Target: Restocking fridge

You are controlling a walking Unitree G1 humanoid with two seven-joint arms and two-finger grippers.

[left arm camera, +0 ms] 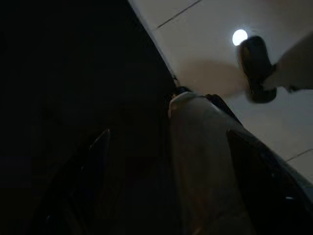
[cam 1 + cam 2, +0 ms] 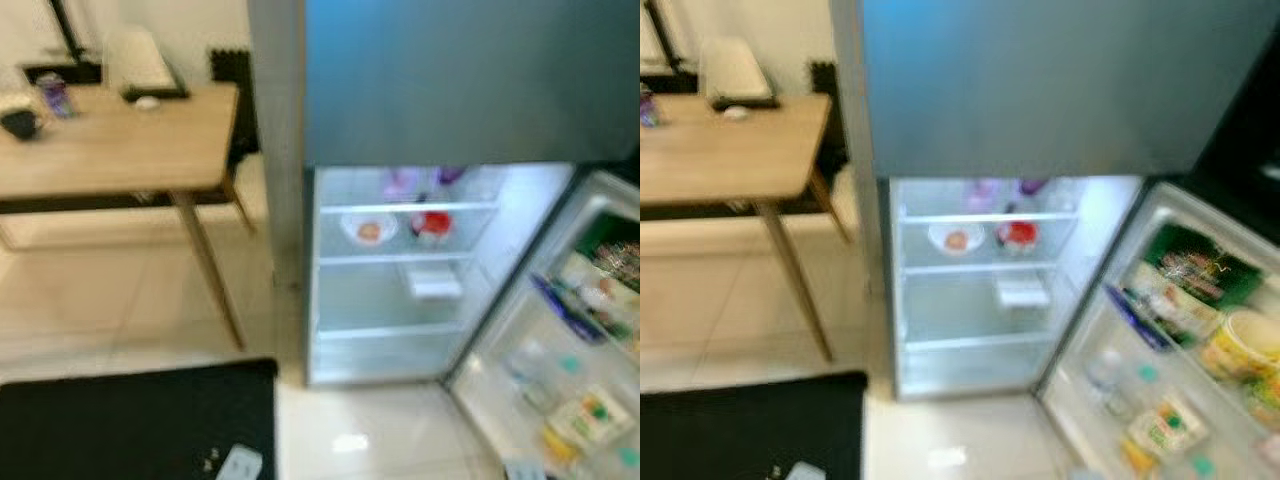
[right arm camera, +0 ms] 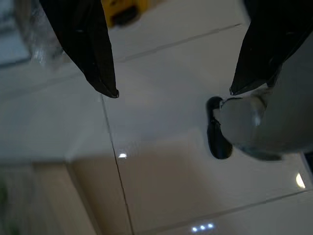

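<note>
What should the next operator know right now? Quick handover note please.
Right gripper: open, holding nothing, hanging over the pale tiled floor. Left gripper: wrist view too dark to tell its state.
Grey fridge: lower door swung open, its racks stocked with packets and bottles. Inside, a white bowl and a red container sit on one shelf, a white box on the shelf below; lower shelves look bare.
Wooden table stands left, with a few small items.
Done: door open. Left: fetch and load items.
</note>
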